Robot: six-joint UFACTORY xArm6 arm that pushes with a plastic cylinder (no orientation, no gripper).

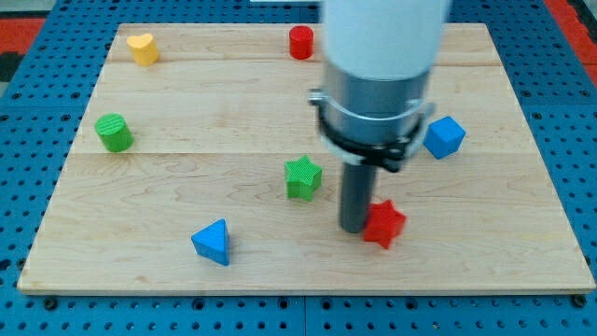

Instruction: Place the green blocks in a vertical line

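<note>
Sitting with my tip down on the wooden board, near-centre, touching or just beside the left edge of the red star. No jaws on this rig, just a bare rod, so nothing opens, shuts or holds anything; all I do is shove.

Near to far:
- Blue triangular block, nearest, left of centre, well apart from me.
- Red star, right against my tip. Not a task block; looks like it's merely in my way.
- Green star, just beyond and to the left of my tip, close but not touching.
- Blue cube, right side, mid-depth, partly behind my arm housing.
- Green cylinder, far out on the left, slightly beyond the star's depth.
- Yellow heart-ish block, far left corner.
- Red cylinder, far edge, centre.

Task status, my read: not lined up. The two greens are spread left-right, nearly the same depth, well apart. They need to stack near-far in one column.

Likely move: go around to the star's near or right side and push it left, or fetch the cylinder rightwards. Risk: dragging the red star along if I sweep out carelessly.
</note>
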